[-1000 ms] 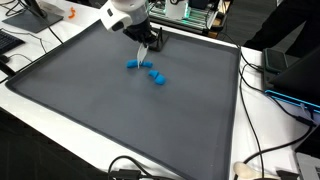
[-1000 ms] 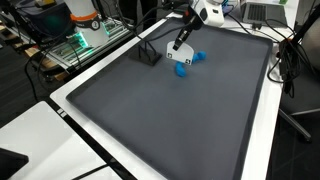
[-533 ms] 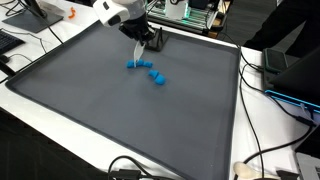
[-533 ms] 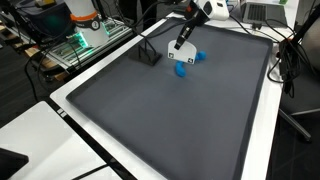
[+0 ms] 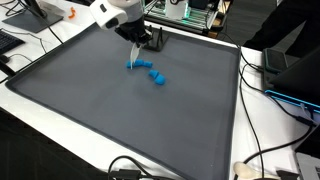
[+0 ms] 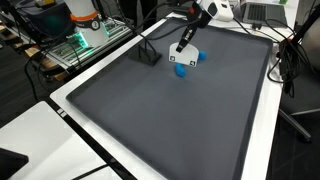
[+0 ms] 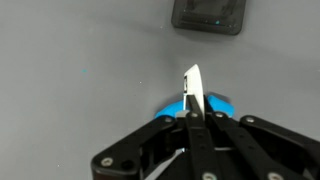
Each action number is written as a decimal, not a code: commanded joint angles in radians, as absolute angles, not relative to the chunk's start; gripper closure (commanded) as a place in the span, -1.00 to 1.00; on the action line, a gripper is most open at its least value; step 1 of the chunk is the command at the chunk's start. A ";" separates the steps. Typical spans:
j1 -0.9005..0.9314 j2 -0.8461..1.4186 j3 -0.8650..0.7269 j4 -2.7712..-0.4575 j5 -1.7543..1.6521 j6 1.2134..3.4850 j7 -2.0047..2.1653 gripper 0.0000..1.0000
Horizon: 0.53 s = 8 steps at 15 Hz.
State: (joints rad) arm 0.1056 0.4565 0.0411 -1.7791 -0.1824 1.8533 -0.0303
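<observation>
My gripper (image 5: 136, 54) hangs over the far part of a dark grey mat (image 5: 90, 110), and it also shows in an exterior view (image 6: 184, 46). In the wrist view its fingers (image 7: 193, 90) are pressed together, with a thin white card between them. Just below the tips lies a small blue piece (image 7: 176, 105), seen in both exterior views (image 5: 138, 65) (image 6: 181, 69). A second blue piece (image 5: 157, 77) lies close beside it (image 6: 197, 57). The fingertips do not touch the blue piece.
A small black stand (image 5: 155, 42) stands on the mat near the far edge, also in an exterior view (image 6: 149, 55) and at the top of the wrist view (image 7: 207, 14). White table borders, cables (image 5: 262, 160) and electronics surround the mat.
The gripper has shifted a little sideways along the far edge, still shut on the white card above the blue pieces. The blue pieces have hardly moved.
</observation>
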 commanded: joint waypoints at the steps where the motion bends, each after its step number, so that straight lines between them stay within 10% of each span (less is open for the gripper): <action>1: 0.106 0.489 0.041 -1.752 -0.211 1.848 -0.054 0.98; 8: 0.112 0.534 0.038 -1.730 -0.239 1.857 -0.073 0.98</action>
